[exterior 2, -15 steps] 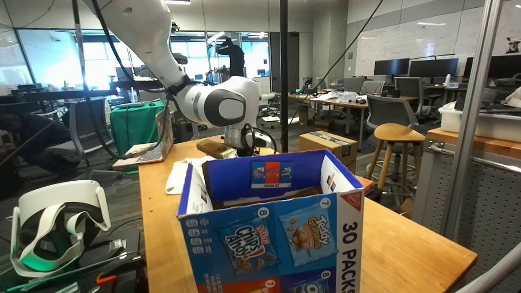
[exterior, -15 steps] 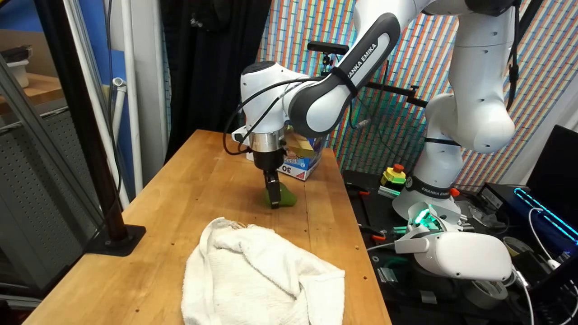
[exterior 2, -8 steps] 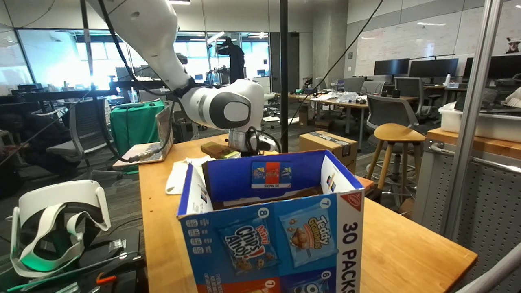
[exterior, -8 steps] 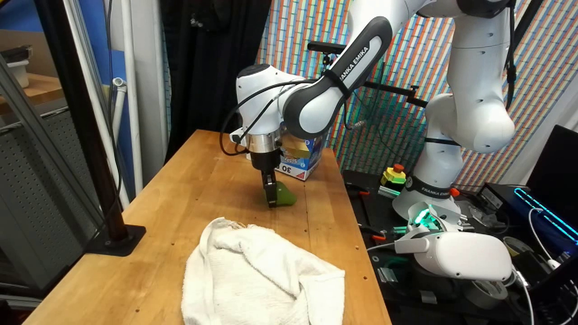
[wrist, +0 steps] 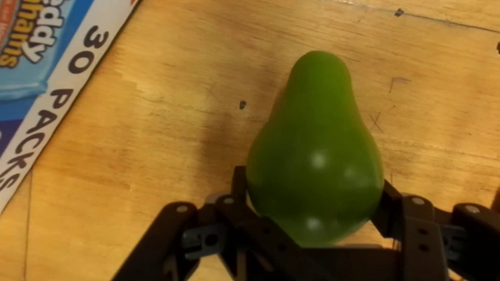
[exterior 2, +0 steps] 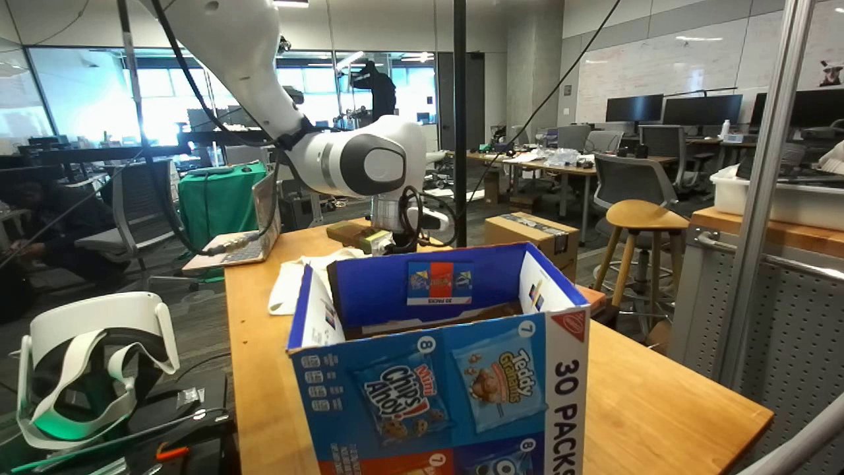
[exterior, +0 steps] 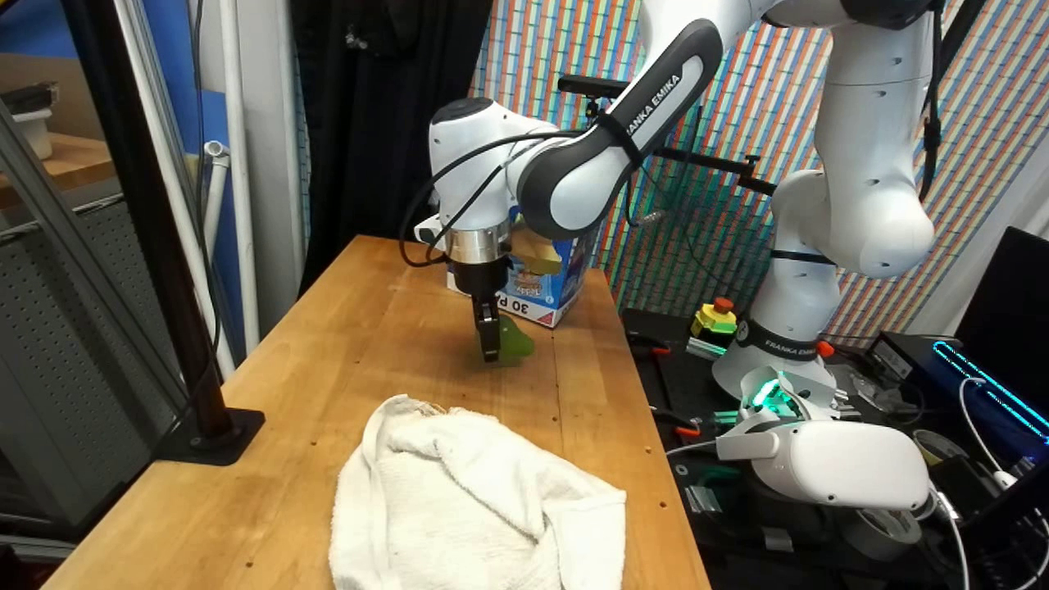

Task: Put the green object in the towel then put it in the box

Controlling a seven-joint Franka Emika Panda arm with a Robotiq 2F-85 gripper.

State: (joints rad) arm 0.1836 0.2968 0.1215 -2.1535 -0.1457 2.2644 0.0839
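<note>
The pear [wrist: 317, 140] is clasped on both sides by the gripper [wrist: 314, 194], over the table [exterior: 287, 508]; in an exterior view it is seen between the box [exterior: 551, 287] and the rumpled towel [exterior: 459, 500], apart from both

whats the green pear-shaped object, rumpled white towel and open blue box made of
Green pear-shaped object: glossy, perhaps plastic, given highlights. Rumpled white towel: matte, probably cotton, given fuzzy edges. Open blue box: smooth, likely cardboard, given thin printed walls.
</note>
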